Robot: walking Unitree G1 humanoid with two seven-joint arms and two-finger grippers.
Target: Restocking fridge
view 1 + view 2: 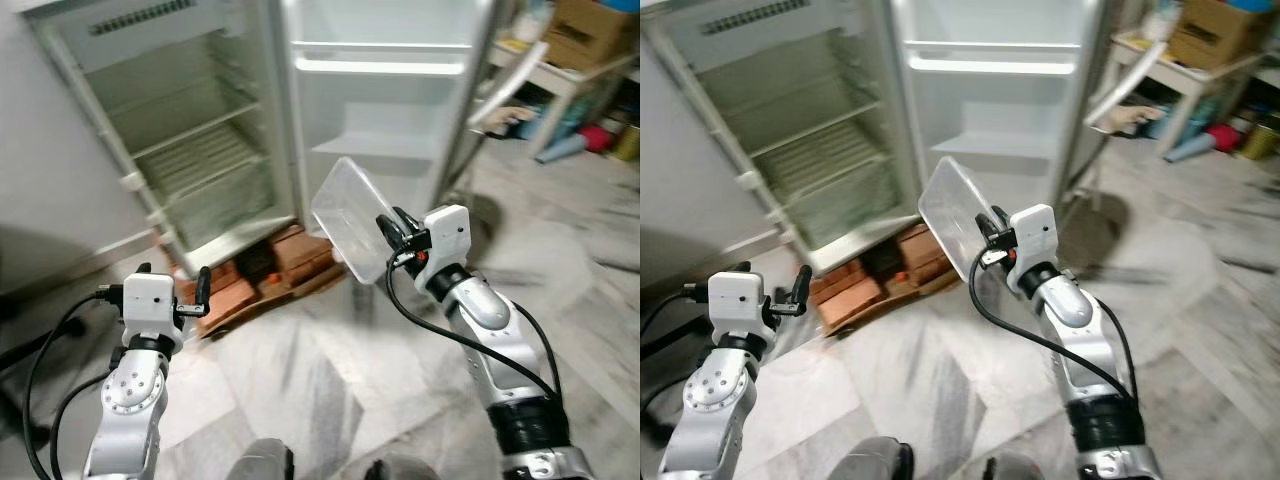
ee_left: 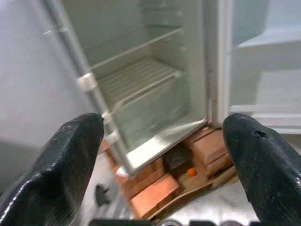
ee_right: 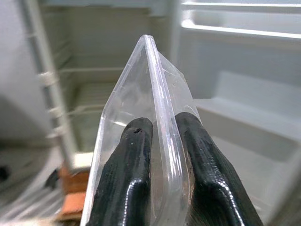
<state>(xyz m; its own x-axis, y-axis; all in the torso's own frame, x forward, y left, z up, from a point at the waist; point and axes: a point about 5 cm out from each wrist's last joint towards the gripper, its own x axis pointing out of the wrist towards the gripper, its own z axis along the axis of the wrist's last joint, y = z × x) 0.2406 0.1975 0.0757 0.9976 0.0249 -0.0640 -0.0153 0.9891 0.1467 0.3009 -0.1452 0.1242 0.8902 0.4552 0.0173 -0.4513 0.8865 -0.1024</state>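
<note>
Now right end effector (image 1: pixel 392 232) clamped on clear container (image 1: pixel 350 216), left end effector (image 1: pixel 172 292) apart, fridge (image 1: pixel 200 130) open

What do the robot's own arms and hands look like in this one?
Both arms are silver metal with rounded joints and a white boxy wrist module. The right arm has a black band low on the forearm. Loose black cables loop beside each arm. The left hand and right hand each have two long, glossy black fingers.

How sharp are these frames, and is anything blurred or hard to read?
Both eye views are motion-smeared, most on the floor and right-side clutter; the fridge stays legible. Left wrist view: left gripper near, interior soft. Right wrist view: clear container edge and right gripper sharp, background soft.
</note>
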